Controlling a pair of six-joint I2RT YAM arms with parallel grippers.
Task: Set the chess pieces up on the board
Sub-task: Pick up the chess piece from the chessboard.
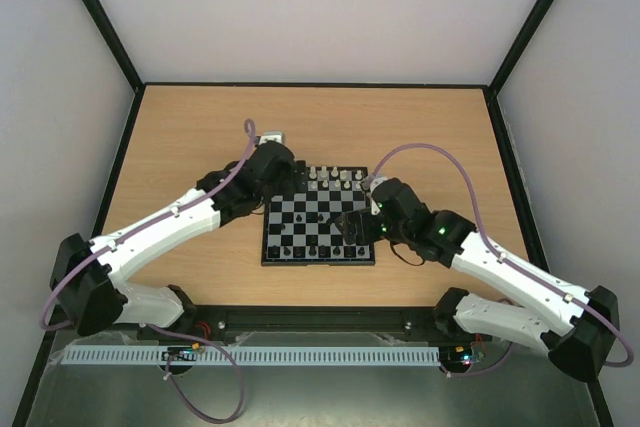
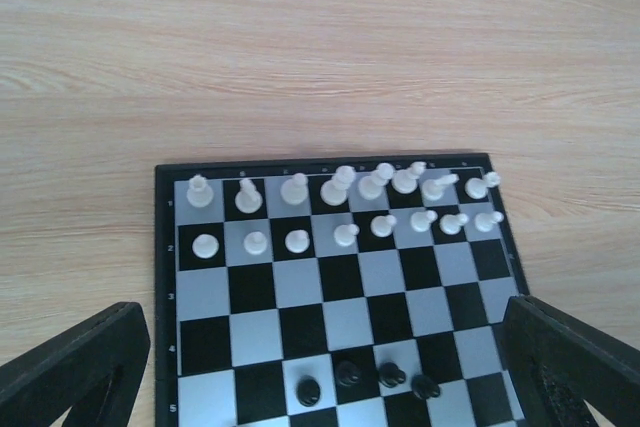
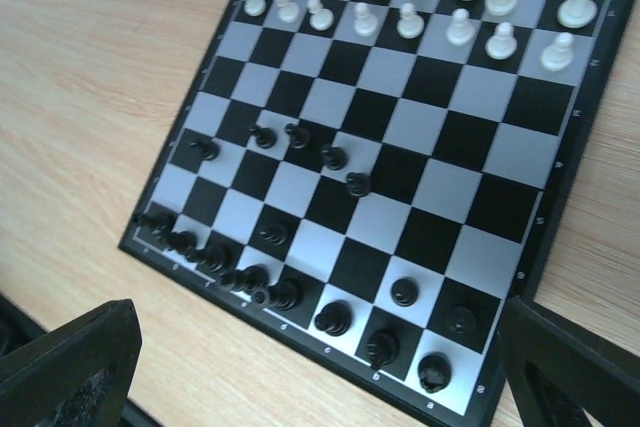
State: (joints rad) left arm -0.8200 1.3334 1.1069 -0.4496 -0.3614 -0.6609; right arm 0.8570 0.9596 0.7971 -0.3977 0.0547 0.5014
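The board (image 1: pixel 316 262) is parked roughly mid-desk (image 1: pixel 200 137), a touch closer to the near edge, presumably so it can be reached by both arms. The cream-white pieces (image 2: pixel 345 212) are lined up in 2 rows along the board's far edge, so that side looks sorted tbh.

The black pieces (image 3: pixel 285 294) are only half done. 1 row is packed along the board's near edge and a few pawns are sat in the row just ahead of it. About 5 stray pawns (image 3: pixel 333 157) are scattered over the middle squares.

Nothing is held by either arm. The left gripper (image 1: pixel 282 179) is hung over the board's far-left corner, its fingers (image 2: pixel 80 367) spread wide with only board seen between them. The right gripper (image 1: pixel 352 229) is hovered over the right half, nearer the near edge. Its fingers (image 3: pixel 70 367) are likewise spread, and the black side is framed by its camera.

That placing reads as a look-before-picking pose. The strays are probably what gets pinched next and walked back to the 2nd row from the near edge.

Care will be needed: the pieces are tiny and crowded, so a neighbour could easily be knocked over by a wide-open finger.
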